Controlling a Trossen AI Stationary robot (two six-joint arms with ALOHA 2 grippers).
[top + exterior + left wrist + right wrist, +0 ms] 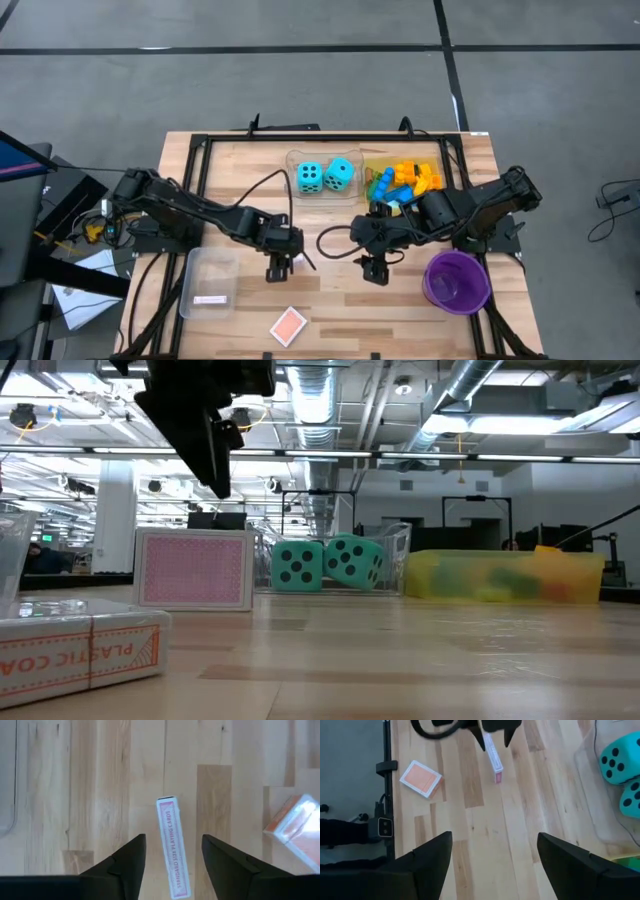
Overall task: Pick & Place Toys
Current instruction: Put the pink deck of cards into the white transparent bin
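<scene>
A pink playing-card box [172, 850] stands upright on one long narrow side on the table [420, 660], also seen in the low view [195, 568]. My left gripper [173, 837] hangs open above it, pointing steeply down, one finger to each side of the box and clear of it [215, 465]. An orange card box [288, 325] lies flat near the front edge. Two turquoise dice [325, 177] sit in a clear tray. Coloured bricks [408, 182] fill a yellow tray. My right gripper [375, 268] hovers open over bare table with nothing between its fingers [492, 850].
A purple bowl [457, 280] stands at the front right beside my right arm. A clear rectangular tray [208, 283] lies at the front left. A black cable [335, 245] loops over the table between the two grippers. The orange card box lies between the grippers and the front edge.
</scene>
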